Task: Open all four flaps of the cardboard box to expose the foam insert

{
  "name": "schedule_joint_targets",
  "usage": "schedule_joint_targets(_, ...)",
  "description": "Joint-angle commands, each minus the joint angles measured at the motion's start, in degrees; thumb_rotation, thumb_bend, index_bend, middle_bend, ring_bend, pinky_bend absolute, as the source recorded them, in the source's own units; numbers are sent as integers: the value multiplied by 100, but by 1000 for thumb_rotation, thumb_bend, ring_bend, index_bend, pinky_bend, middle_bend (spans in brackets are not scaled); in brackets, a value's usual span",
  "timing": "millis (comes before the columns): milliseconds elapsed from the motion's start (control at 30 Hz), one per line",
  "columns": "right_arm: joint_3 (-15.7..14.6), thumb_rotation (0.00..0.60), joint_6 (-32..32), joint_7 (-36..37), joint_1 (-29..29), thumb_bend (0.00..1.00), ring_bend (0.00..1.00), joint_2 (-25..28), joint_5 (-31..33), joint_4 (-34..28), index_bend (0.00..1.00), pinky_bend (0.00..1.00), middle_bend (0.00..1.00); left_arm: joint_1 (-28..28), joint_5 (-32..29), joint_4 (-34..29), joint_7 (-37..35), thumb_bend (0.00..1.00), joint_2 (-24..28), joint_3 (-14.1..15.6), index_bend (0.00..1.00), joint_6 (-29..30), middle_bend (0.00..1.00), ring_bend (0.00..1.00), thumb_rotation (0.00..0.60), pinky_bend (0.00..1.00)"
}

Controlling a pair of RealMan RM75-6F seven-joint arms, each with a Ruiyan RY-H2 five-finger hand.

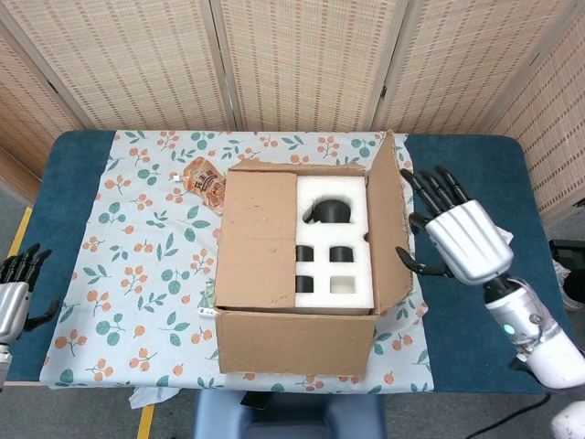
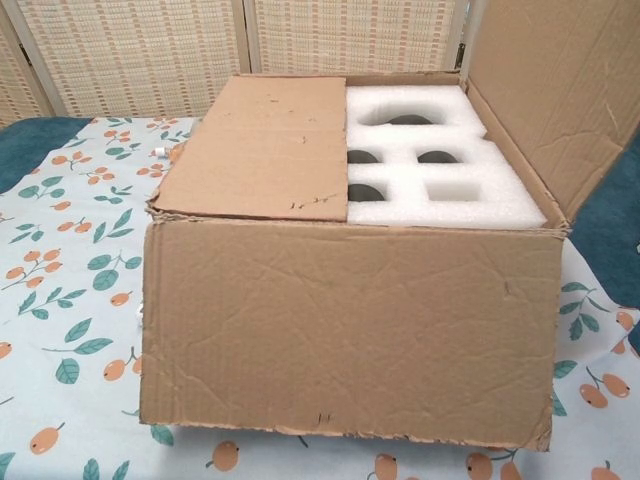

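The cardboard box (image 1: 292, 338) (image 2: 350, 330) stands mid-table on the flowered cloth. Its right flap (image 1: 388, 229) (image 2: 550, 90) stands upright, leaning slightly outward. The left flap (image 1: 256, 240) (image 2: 265, 150) still lies flat over the left half. White foam insert (image 1: 334, 242) (image 2: 440, 170) with dark cut-outs shows in the right half. My right hand (image 1: 462, 236) hovers just right of the raised flap, fingers spread, holding nothing; whether it touches the flap is unclear. My left hand (image 1: 16, 297) hangs off the table's left edge, fingers apart and empty.
A brown snack packet (image 1: 206, 183) lies behind the box at its left. A white patterned card (image 1: 482, 248) rests on the blue table at the right. A clear plastic item (image 1: 407, 208) lies behind the right flap. Wicker screens close off the back.
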Motion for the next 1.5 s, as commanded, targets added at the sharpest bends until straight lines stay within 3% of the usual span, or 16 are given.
schedule_joint_targets(33, -320, 160, 330, 431, -504, 469, 0, 209, -442, 73, 536, 0, 0, -7, 82, -62, 160, 460, -47, 24, 99, 73, 0, 0, 600, 0)
schedule_joint_targets(267, -582, 157, 500, 776, -996, 470, 0, 31, -773, 606, 536, 0, 0, -31, 176, -71, 333, 460, -126, 46, 116, 136, 0, 0, 600, 0)
schedule_joint_targets(467, -601, 158, 592, 1157, -1213, 470, 0, -263, -806, 1018, 536, 0, 0, -10, 164, -69, 292, 460, -116, 33, 115, 181, 0, 0, 600, 0)
schedule_joint_targets(633, -551, 155, 1028, 1614, -1453, 470, 3, -419, -1027, 1309, 529, 0, 0, -6, 268, -32, 184, 460, -116, 38, 133, 264, 0, 0, 600, 0)
schedule_joint_targets(767, -505, 161, 1481, 2042, -1699, 469, 19, -775, -1106, 1654, 451, 0, 0, -27, 510, -12, -220, 461, -99, 3, 186, 467, 0, 0, 600, 0)
schedule_joint_targets(833, -478, 214, 1756, 2202, -1854, 469, 11, -1092, -1106, 1891, 388, 0, 0, -113, 768, -83, -334, 465, -21, -27, 215, 594, 0, 0, 600, 0)
schedule_joint_targets(933, -363, 245, 2231, 2217, -2059, 470, 7, -1697, -1085, 2373, 370, 0, 0, -361, 1319, -360, -394, 544, 217, -27, 281, 671, 12, 0, 600, 0)
schedule_joint_targets(1033, -238, 247, 2586, 2154, -2194, 469, 3, -2298, -1031, 2894, 370, 0, 0, -706, 1705, -944, -391, 657, 641, 0, 319, 351, 16, 0, 600, 0)
schedule_joint_targets(1267, -195, 249, 2826, 2758, -2343, 469, 0, -2587, -1123, 3375, 370, 0, 0, -1521, 1793, -1772, 81, 984, 928, -250, 408, -563, 17, 0, 600, 0)
schedule_joint_targets(1367, -118, 249, 3034, 2946, -2446, 469, 0, -2639, -1107, 3486, 370, 0, 0, -1886, 1730, -1936, 225, 1000, 897, -361, 428, -1001, 17, 0, 600, 0)
schedule_joint_targets(1500, -129, 247, 3332, 3716, -2601, 470, 0, -2610, -1244, 3628, 370, 0, 0, -2384, 1511, -2123, 729, 1000, 764, -545, 440, -1626, 17, 0, 600, 0)
